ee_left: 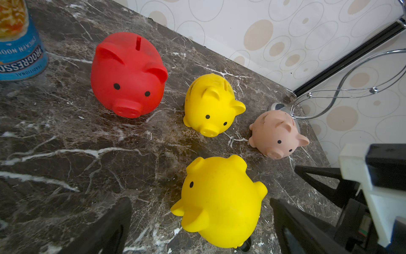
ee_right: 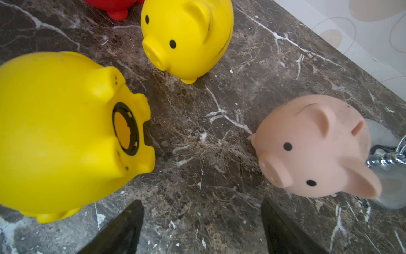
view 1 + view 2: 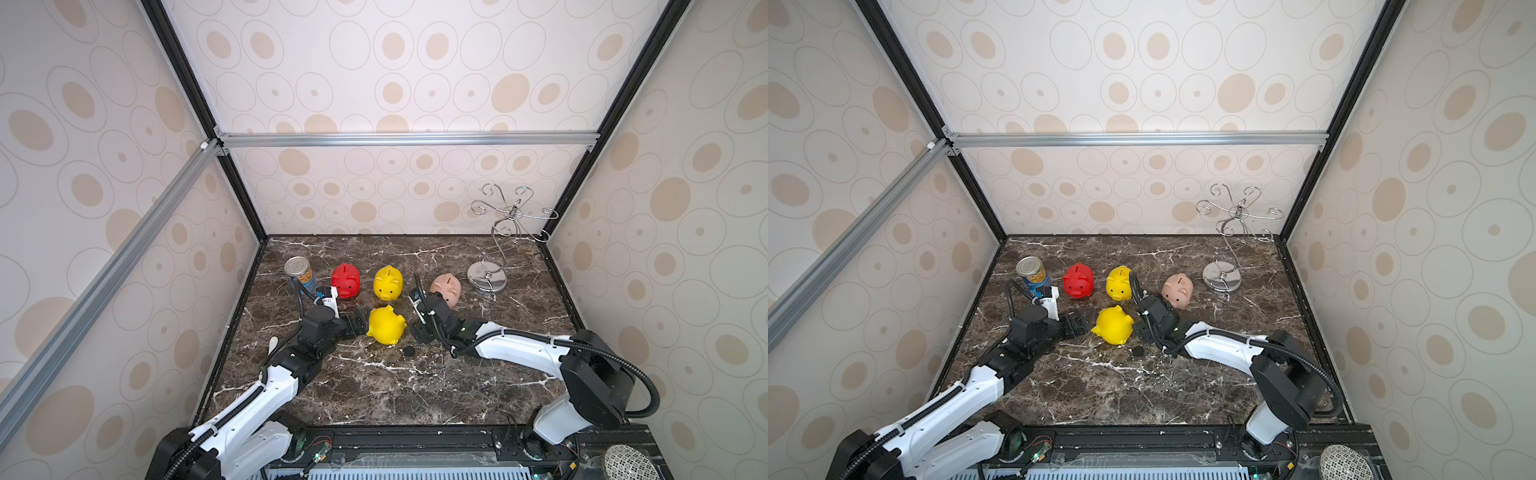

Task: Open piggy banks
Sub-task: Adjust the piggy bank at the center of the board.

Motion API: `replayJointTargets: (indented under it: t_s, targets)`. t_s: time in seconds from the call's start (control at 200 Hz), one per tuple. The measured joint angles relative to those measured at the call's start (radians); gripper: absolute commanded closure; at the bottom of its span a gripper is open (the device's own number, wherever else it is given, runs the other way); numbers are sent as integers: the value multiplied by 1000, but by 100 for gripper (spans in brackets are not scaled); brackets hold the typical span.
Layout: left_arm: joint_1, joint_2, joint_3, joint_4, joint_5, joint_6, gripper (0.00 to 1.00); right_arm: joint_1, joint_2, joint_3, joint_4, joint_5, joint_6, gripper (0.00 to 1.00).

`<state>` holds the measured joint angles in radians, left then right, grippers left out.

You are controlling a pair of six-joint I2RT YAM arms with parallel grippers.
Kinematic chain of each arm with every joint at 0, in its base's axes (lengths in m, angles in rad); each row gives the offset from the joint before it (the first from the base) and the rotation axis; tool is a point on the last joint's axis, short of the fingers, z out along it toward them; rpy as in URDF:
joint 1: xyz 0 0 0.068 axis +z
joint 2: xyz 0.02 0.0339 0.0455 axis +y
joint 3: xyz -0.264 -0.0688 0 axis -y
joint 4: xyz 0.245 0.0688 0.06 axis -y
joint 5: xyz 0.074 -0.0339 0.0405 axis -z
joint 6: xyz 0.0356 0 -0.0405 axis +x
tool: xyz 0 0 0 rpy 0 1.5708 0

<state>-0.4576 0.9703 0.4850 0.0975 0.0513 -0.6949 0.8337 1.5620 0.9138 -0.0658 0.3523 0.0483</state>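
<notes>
Left tool (image 1: 200, 199) stands wide open, well above the dark marble surface (image 3: 415, 390). The tipped yellow piggy bank (image 1: 219, 198) lies just beyond its two black fingertips (image 1: 109, 224). Both fingers are clear of the bank. Nothing is gripped.

Beyond this tool's fingertips three banks stand upright in a row: the red piggy bank (image 1: 128, 77), the upright yellow piggy bank (image 1: 211, 105) and the pale pink piggy bank (image 1: 274, 134), all with snouts turned toward the tool. A Progresso soup can (image 1: 19, 50) stands beside the red one, at the far end of the row from the pink one.

Right tool (image 2: 201, 201) is also open, with only bare marble between its fingers (image 2: 123, 226). The tipped yellow bank lies on its side just off one finger, its underside facing this tool, and the round opening (image 2: 125, 129) there is unplugged inside a black ring. The pale pink bank sits off the other finger, and the upright yellow one is ahead between them.

In a top view a small black plug (image 3: 409, 351) lies on the surface near the right tool, just beside the tipped bank. A chrome wire stand (image 3: 488, 278) stands past the pink bank, away from both tools.
</notes>
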Motion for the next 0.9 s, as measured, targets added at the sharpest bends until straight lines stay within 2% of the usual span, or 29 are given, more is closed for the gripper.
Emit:
replayJointTargets:
  t_s: [0.285, 0.6, 0.9]
  targets:
    - [1, 127, 71, -5, 50, 27, 4, -4, -43, -13, -3, -116, 9, 33]
    - [1, 238, 146, 27, 58, 39, 1, 9, -54, -39, 5, -321, 112, 23]
    - [1, 393, 163, 149, 154, 52, 3, 18, -38, -73, 26, -318, 145, 20]
